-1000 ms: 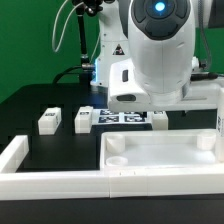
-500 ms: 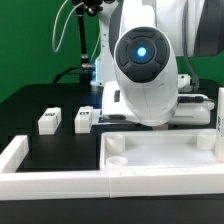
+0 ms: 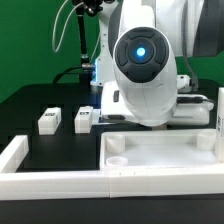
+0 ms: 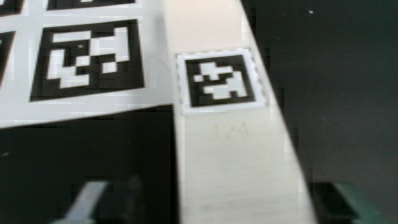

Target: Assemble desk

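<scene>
In the wrist view a white square-section leg (image 4: 228, 130) with a black-and-white tag lies on the black table. It runs lengthwise between my gripper's (image 4: 214, 205) two fingers (image 4: 93, 202), and a dark gap shows on the left side only, so the jaws stand open around it. In the exterior view the arm's bulky body (image 3: 145, 75) hides the gripper and this leg. The white tabletop panel (image 3: 165, 152), with a raised rim and a round corner hole, lies at the front on the exterior view's right. Two more tagged legs (image 3: 49, 121) (image 3: 83, 120) lie on the exterior view's left.
The marker board (image 4: 71, 55) lies right beside the leg under the gripper. A low white border wall (image 3: 50, 182) runs along the front and turns back at the exterior view's left. A white upright piece (image 3: 218, 110) stands at that view's right edge.
The arm has swung down and forward over the marker board, hiding it and the leg beside it in the exterior view. Over the last half second it has not visibly moved.
</scene>
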Tool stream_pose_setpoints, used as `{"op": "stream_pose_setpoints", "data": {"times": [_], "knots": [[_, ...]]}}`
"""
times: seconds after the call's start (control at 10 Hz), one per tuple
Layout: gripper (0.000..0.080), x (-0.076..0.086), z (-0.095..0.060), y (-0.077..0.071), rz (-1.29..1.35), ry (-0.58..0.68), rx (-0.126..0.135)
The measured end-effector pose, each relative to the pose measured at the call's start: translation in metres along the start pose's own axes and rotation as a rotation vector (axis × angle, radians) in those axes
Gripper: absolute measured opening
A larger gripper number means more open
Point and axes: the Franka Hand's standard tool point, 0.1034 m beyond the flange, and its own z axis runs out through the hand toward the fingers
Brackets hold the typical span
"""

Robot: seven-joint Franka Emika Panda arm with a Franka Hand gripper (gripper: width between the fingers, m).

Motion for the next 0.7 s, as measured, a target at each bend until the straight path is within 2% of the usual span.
{"op": "stream_pose_setpoints", "data": {"times": [0.1, 0.5, 0.6, 0.7], "knots": [[0.0288, 0.0, 0.0, 0.0, 0.0, 0.0, 0.0], [0.0288, 0.0, 0.0, 0.0, 0.0, 0.001, 0.001], [0.0288, -0.002, -0.005, 0.0, 0.001, -0.001, 0.003], [0.0288, -0.015, -0.028, -0.001, 0.001, -0.028, 0.019]]}}
